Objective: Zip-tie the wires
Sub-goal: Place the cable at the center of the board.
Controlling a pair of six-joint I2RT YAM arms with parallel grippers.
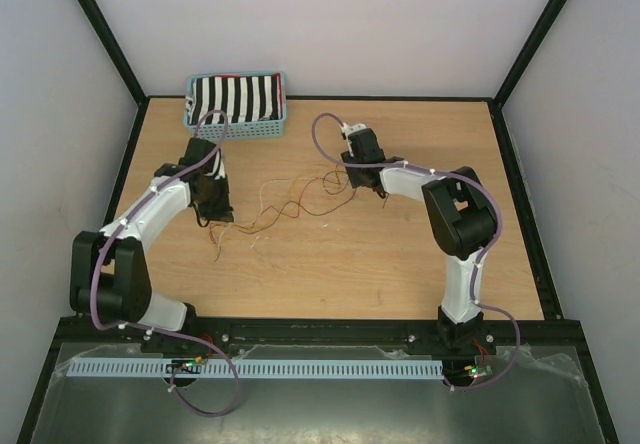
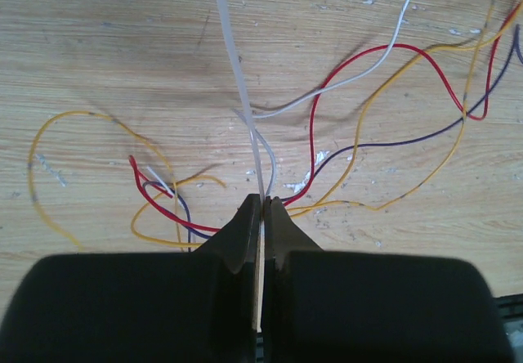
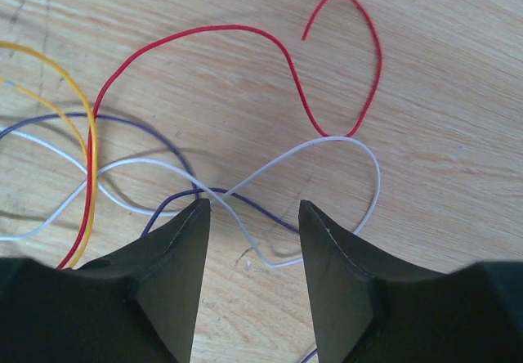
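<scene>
Several thin flexible wires (image 1: 290, 204) (red, yellow-orange, purple, white): loose loops on wooden counter (image 1: 350, 264), centre of top frame, between arms. Left gripper (image 2: 263, 203): clenched on thin translucent white plastic strip (image 2: 239, 77), which runs to top edge of left wrist frame. Right gripper (image 3: 253, 208): jaws apart over white and purple strands, grasping nothing. Blue plastic basket (image 1: 240, 127) holding black-and-white striped cloth (image 1: 235, 96): upper left.

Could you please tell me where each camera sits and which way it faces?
Top external: above and behind the bases, looking down on the table; the left arm and right arm show.
Left wrist: on the left arm, looking down past the shut left claw, which pinches a pale strip.
Right wrist: on the right arm, looking down past the open right claw.
Shared: all three show the wires.
</scene>
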